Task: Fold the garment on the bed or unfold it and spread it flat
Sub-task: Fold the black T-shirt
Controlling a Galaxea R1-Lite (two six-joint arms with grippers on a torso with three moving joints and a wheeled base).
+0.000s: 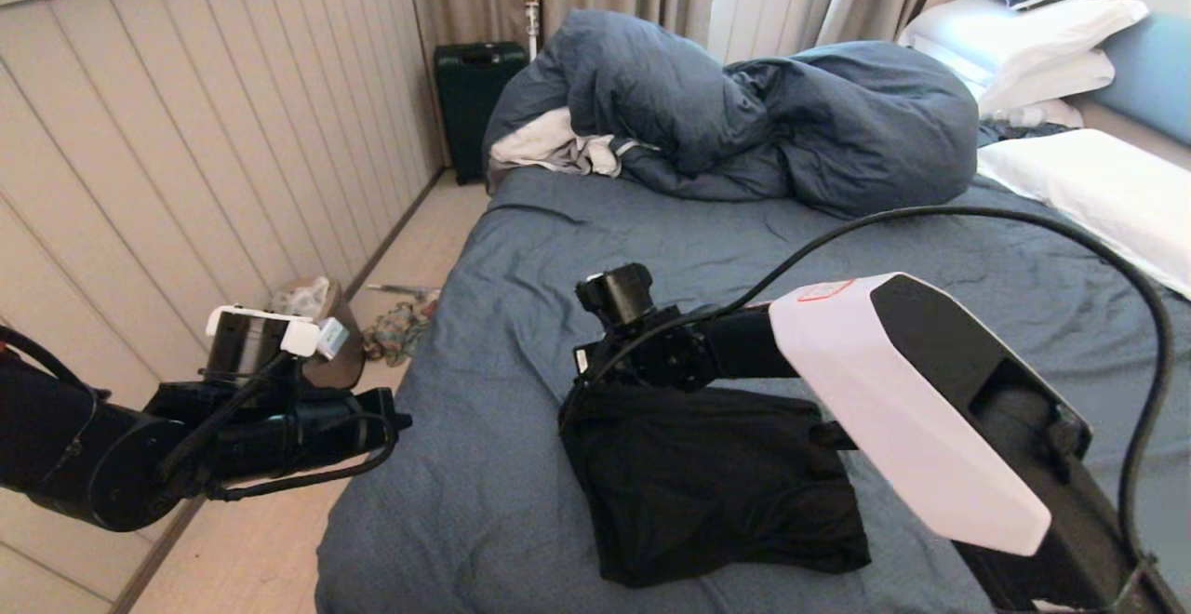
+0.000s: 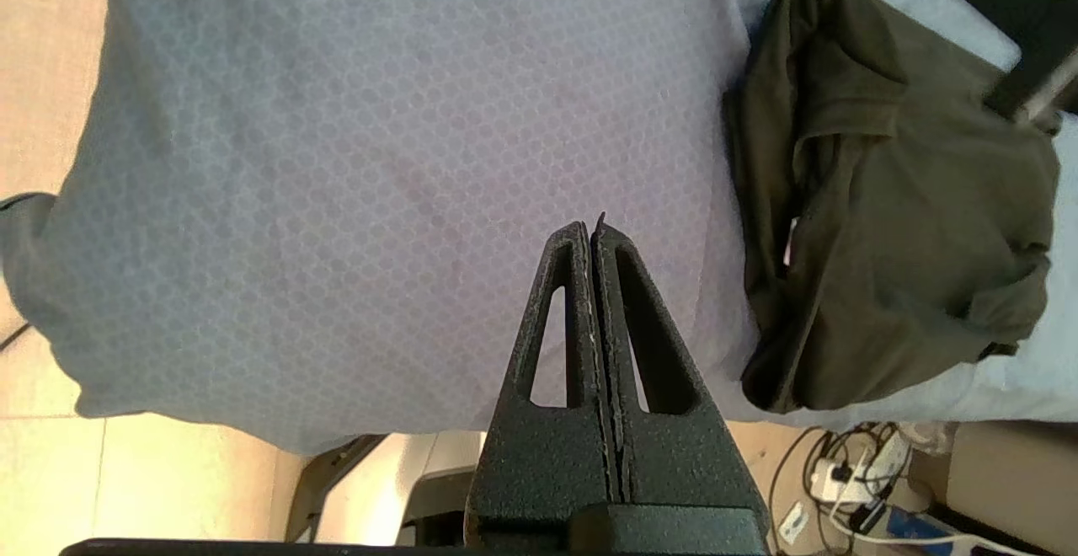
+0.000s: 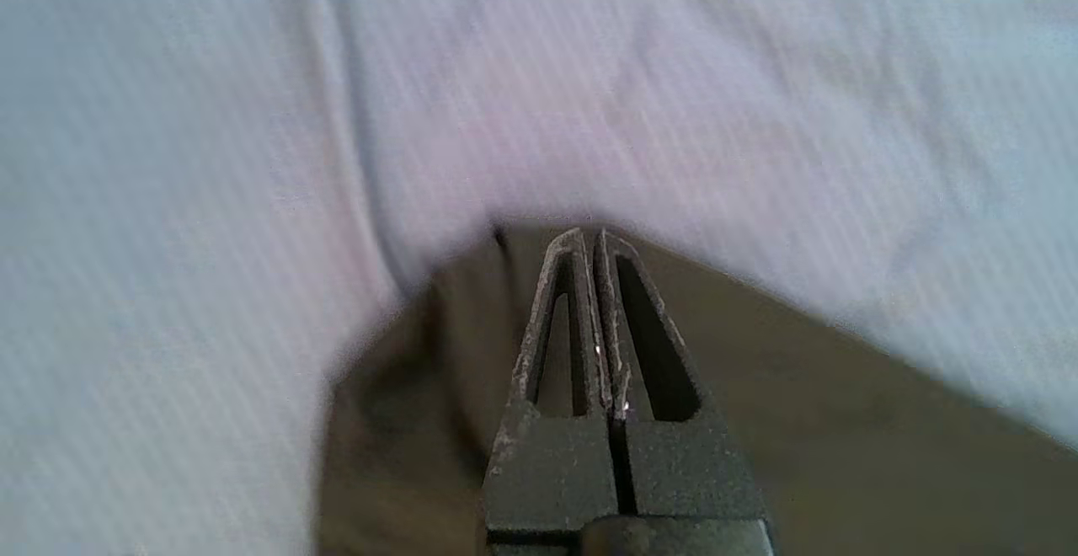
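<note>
- The garment [image 1: 716, 493]: folded black bundle on the bed [image 1: 521, 316], near its foot edge; long axis runs roughly 10-to-4 o'clock in head view.
- Right gripper [image 3: 589, 240]: fingers pressed together, over the garment's 11 o'clock corner; grip on cloth cannot be told.
- Left gripper [image 2: 591, 227]: fingers pressed together, empty, over the bed's left edge at garment's 9 o'clock.

Black garment [image 1: 716, 484] on the slate-blue bed [image 1: 484, 502]; white pillows [image 1: 1023, 37], dark green suitcase [image 1: 475, 102].
</note>
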